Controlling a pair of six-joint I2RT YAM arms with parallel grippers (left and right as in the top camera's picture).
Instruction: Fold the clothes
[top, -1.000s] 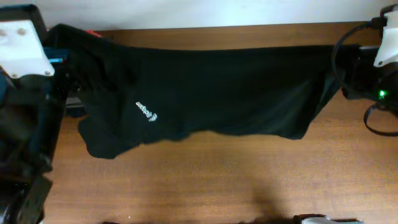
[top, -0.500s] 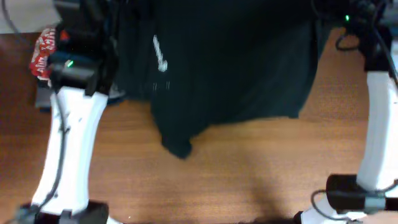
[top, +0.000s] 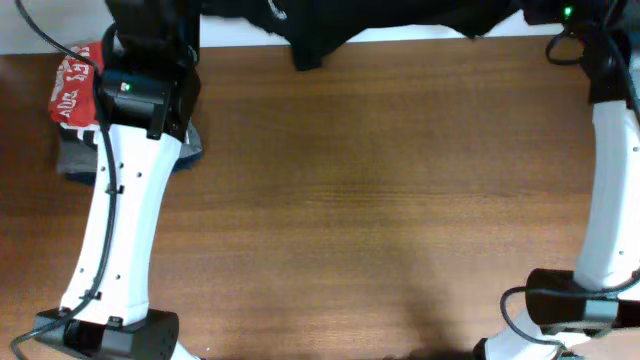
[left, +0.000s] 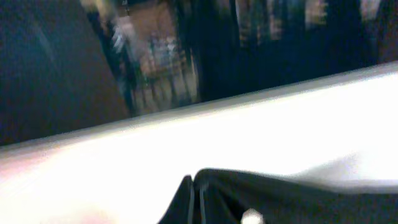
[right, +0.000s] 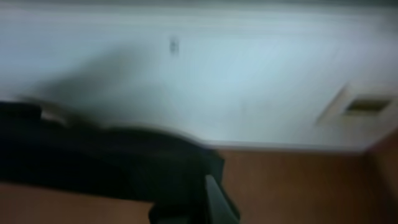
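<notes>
The black garment (top: 380, 18) hangs stretched along the table's far edge, only its lower hem showing in the overhead view. Both arms reach far back. My left gripper (left: 198, 194) is at the garment's left end, its jaws closed on black cloth (left: 280, 202); the view is blurred. My right gripper (right: 208, 199) is at the right end, also closed on black cloth (right: 112, 168). In the overhead view both grippers are out of sight past the top edge.
A folded pile with a red printed garment (top: 75, 85) on a grey one (top: 72, 160) lies at the far left, beside the left arm (top: 130, 200). The right arm (top: 610, 170) runs along the right edge. The wooden table (top: 380, 220) fills the view.
Both arms have carried the black garment from over the table's back half away to the far edge. The arms are now stretched out and the folded pile has come into view.
</notes>
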